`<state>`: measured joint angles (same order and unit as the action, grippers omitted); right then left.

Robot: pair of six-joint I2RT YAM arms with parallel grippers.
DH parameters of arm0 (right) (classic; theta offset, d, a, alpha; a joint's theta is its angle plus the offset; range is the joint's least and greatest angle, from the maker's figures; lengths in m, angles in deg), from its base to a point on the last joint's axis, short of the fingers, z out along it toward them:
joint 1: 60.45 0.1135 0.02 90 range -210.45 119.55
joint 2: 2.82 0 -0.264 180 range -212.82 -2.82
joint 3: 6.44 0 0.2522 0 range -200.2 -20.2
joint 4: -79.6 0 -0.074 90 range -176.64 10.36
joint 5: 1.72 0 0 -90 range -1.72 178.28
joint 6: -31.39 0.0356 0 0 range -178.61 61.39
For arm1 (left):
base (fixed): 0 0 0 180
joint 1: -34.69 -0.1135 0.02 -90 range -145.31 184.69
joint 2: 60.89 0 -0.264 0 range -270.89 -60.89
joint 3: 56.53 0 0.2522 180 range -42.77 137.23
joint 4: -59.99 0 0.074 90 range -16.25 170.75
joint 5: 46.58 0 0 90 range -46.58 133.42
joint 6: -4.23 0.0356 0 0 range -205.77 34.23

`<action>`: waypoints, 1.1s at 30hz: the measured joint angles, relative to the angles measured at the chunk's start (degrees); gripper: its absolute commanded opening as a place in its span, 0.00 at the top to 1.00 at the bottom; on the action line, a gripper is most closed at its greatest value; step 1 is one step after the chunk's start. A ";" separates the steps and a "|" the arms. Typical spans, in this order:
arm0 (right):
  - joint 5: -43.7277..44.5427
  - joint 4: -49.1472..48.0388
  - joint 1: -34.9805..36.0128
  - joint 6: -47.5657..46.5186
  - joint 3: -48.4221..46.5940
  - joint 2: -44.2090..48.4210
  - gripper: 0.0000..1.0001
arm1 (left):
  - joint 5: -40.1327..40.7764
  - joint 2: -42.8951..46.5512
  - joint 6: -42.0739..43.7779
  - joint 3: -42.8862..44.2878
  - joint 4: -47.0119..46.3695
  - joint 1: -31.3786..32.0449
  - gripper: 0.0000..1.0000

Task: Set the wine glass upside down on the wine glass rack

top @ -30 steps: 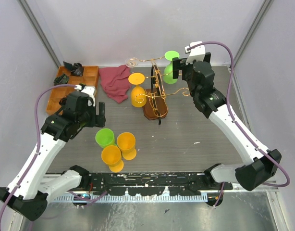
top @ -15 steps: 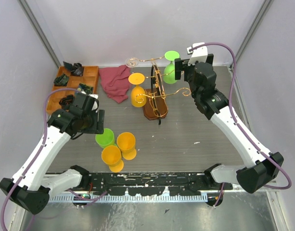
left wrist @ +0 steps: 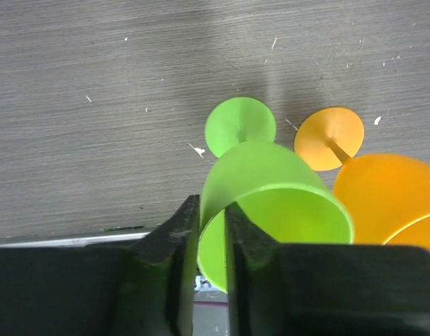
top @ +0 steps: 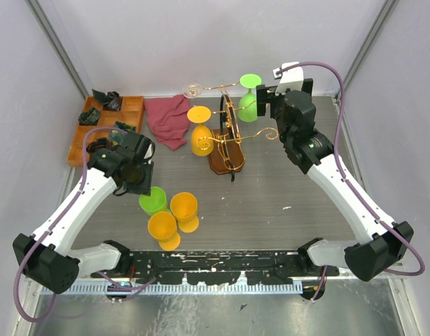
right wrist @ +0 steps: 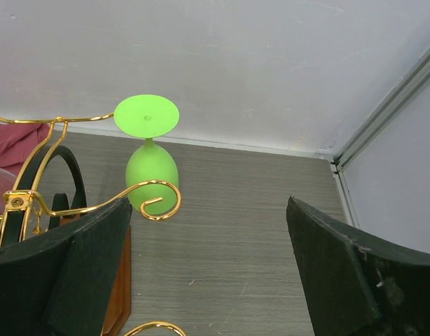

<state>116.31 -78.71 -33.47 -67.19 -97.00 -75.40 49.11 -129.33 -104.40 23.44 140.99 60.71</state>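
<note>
Work across the table [top: 285,189] toward the rack [top: 227,140] at far centre. Leave the right gripper [right wrist: 208,210] beside it, spread wide and empty. Lift the glass [left wrist: 271,189], standing upright well apart from the rack, straight up past the orange glasses [left wrist: 383,196] just beside it. Firm up the left gripper [left wrist: 212,206], now pinching the rim wall with one finger inside, before inverting.

A crumpled red cloth [top: 168,119] lies on the grey table [top: 292,175] near the back wall [top: 201,42], just beside a brown compartmented tray [top: 133,108]. Small dark items [top: 106,99] sit in the tray's far compartments. White specks [top: 287,207] dot the table.
</note>
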 measured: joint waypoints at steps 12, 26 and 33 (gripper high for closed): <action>-0.26 0.04 -0.22 -0.28 0.00 -0.04 0.03 | 0.83 -1.92 0.90 3.48 0.26 0.00 1.00; -6.58 7.39 -0.46 7.96 -10.01 -4.68 0.00 | 21.68 1.38 19.06 33.18 -12.26 -0.13 1.00; -17.79 9.92 -0.52 16.68 -20.81 -9.68 0.00 | 15.28 6.16 27.15 28.39 -43.54 -0.15 1.00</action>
<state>98.52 -68.79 -33.99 -50.51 -117.80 -85.08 64.39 -123.17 -77.25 51.84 97.45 60.56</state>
